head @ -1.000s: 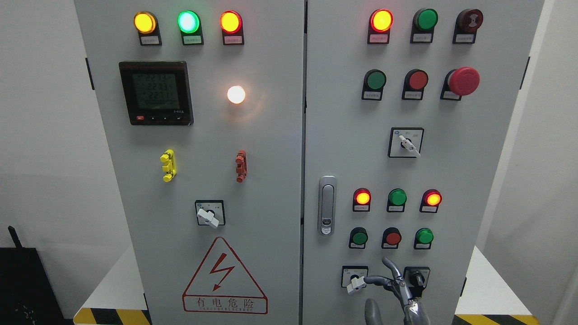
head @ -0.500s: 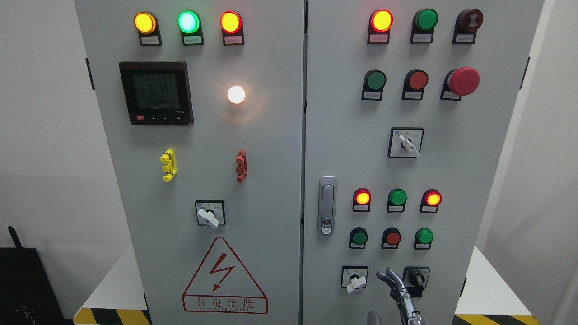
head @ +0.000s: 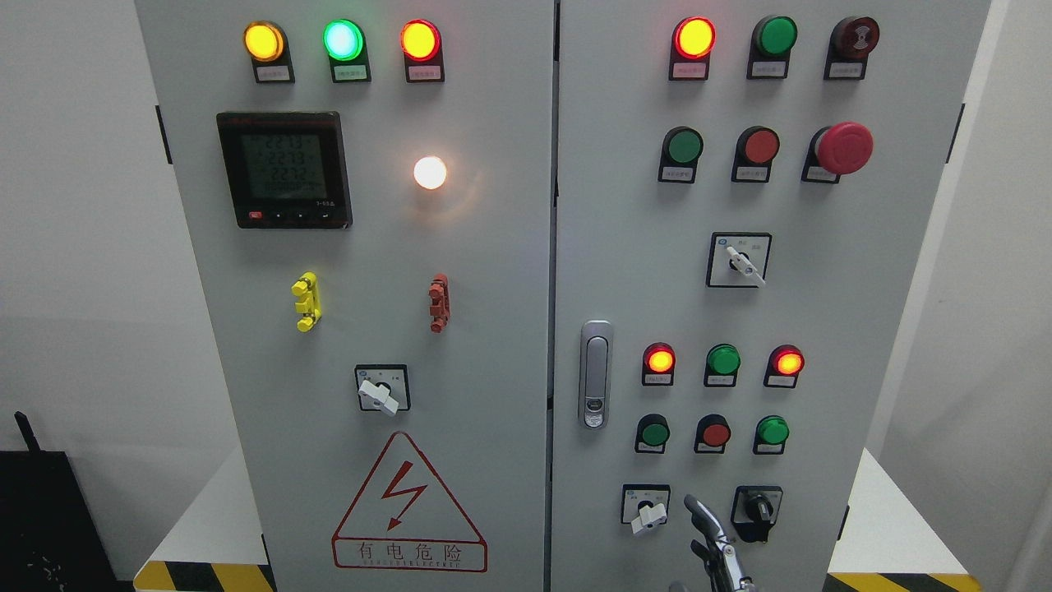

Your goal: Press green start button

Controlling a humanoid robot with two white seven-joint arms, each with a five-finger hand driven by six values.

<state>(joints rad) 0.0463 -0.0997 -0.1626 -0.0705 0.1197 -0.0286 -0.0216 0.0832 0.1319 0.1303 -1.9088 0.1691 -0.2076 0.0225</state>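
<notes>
The grey control cabinet [head: 526, 271] fills the view. Its right door carries several green buttons: a dark one in the upper row [head: 683, 146], a dark one in the lower row [head: 655, 432] and a brighter one [head: 772, 430] at that row's right end. My right hand [head: 705, 530] comes up from the bottom edge, below the lower row. It is between the white selector switch [head: 648, 516] and the black knob switch [head: 758, 510]. Its fingers [head: 697, 506] are loosely extended upward and hold nothing. They touch no button.
A red mushroom stop button [head: 844, 148] sticks out at the upper right. A door handle [head: 596, 374] sits at the right door's left edge. The left door has a meter [head: 284, 169], a lit white lamp [head: 430, 173] and a selector switch [head: 380, 395].
My right hand has sunk toward the bottom edge. A second ago a finger reached left to the white selector switch; now the hand is lower and apart from it.
</notes>
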